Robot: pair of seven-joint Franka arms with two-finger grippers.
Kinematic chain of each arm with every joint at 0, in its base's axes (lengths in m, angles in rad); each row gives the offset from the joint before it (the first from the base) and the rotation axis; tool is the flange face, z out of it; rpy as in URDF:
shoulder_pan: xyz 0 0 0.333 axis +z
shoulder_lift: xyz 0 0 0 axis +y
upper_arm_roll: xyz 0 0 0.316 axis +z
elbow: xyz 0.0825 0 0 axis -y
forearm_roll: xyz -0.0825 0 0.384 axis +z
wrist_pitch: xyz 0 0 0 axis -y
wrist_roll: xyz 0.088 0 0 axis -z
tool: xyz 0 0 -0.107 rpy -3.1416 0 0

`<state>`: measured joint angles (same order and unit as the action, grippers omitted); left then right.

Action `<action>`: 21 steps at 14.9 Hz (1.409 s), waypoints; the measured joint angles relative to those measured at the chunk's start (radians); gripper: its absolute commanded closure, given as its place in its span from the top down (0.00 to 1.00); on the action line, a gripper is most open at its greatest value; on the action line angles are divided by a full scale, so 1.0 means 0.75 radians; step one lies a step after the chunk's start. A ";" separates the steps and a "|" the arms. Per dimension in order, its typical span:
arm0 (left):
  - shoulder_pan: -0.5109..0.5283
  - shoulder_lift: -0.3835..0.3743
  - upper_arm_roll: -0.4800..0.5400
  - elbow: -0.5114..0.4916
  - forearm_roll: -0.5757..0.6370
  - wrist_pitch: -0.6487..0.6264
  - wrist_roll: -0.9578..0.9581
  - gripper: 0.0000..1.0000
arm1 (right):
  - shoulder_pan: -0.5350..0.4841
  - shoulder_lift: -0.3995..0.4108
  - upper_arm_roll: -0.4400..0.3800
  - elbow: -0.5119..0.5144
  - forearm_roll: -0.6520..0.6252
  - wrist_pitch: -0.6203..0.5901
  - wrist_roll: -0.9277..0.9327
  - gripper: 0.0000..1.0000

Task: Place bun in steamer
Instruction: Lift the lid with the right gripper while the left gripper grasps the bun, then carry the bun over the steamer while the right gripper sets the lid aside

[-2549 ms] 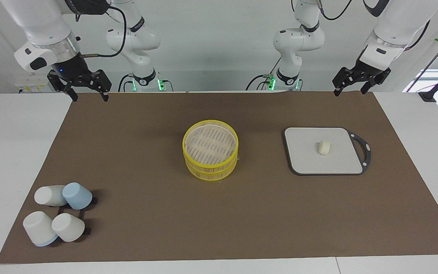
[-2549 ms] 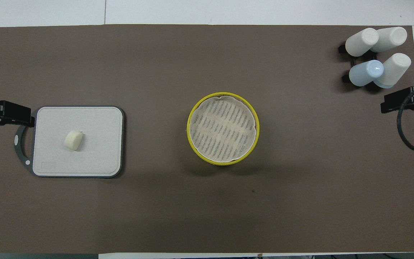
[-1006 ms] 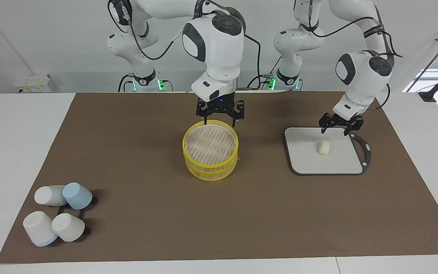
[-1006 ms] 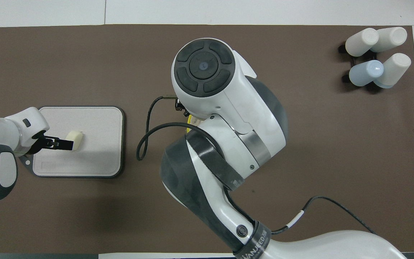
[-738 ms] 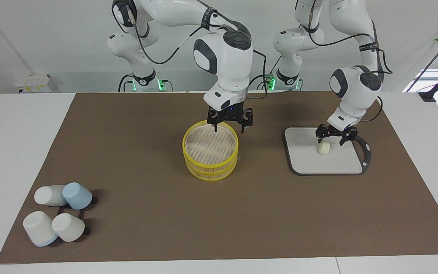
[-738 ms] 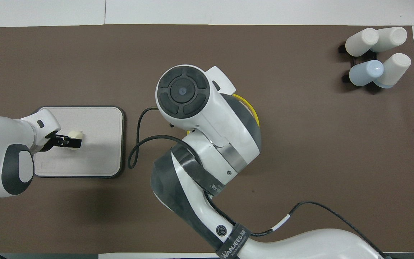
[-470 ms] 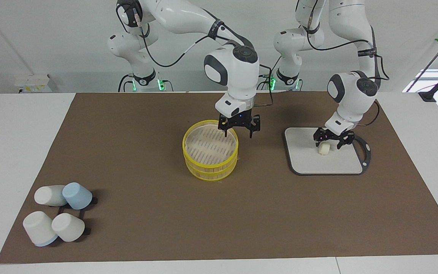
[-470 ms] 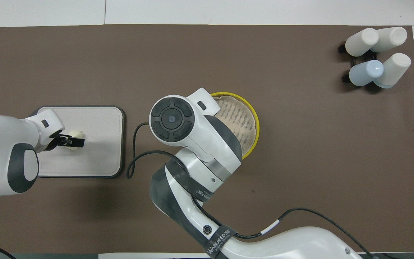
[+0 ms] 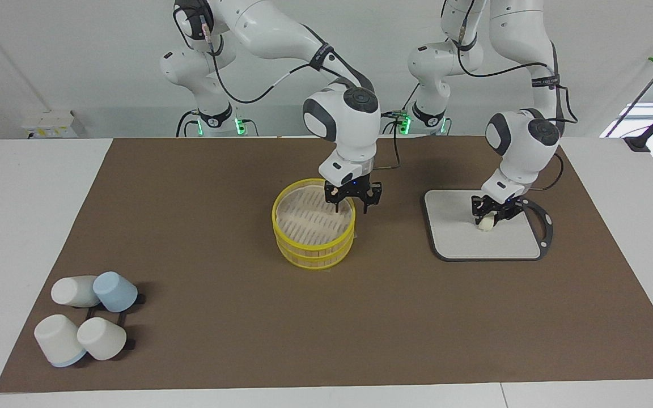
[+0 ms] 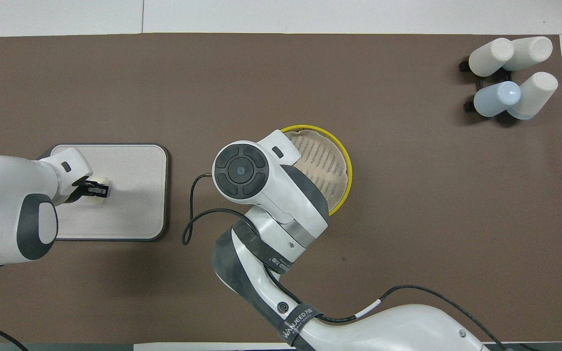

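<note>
The bun (image 9: 485,225) lies on the grey board (image 9: 451,226) toward the left arm's end of the table. My left gripper (image 9: 491,217) is down on the board with its fingers closed in against the bun's sides; the bun still rests on the board. In the overhead view the left gripper (image 10: 98,188) holds the bun (image 10: 104,187) between its fingertips. The steamer (image 9: 304,243), a yellow-rimmed plastic basket with an open top, stands mid-table. My right gripper (image 9: 351,205) is open and straddles its rim on the side toward the board. The right arm hides part of the steamer (image 10: 347,165) from above.
Several white and blue cups (image 9: 85,317) lie on a black rack at the right arm's end, farther from the robots; they also show in the overhead view (image 10: 510,78). The board (image 10: 134,195) has a dark handle loop. A brown mat covers the table.
Both arms came in from rest. My left gripper lowered over the bun and its fingers closed in on it. My right gripper crossed the steamer toward the board and dropped onto the rim.
</note>
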<state>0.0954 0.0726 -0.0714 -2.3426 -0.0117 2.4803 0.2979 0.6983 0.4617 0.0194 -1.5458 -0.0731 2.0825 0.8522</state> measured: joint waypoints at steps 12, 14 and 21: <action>-0.061 -0.003 -0.004 0.382 -0.006 -0.516 -0.183 0.19 | 0.002 -0.009 -0.003 -0.011 0.003 0.042 -0.006 0.04; -0.130 -0.008 -0.009 0.535 -0.007 -0.704 -0.355 0.19 | -0.011 -0.013 -0.009 0.057 0.002 -0.078 -0.017 0.05; -0.456 -0.010 -0.023 0.885 -0.011 -1.016 -1.027 0.19 | -0.407 -0.195 -0.026 0.270 0.045 -0.547 -0.567 0.05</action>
<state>-0.2462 0.0652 -0.0884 -1.6785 -0.0202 1.7181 -0.4722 0.3931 0.3152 -0.0001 -1.3431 -0.0396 1.6724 0.4269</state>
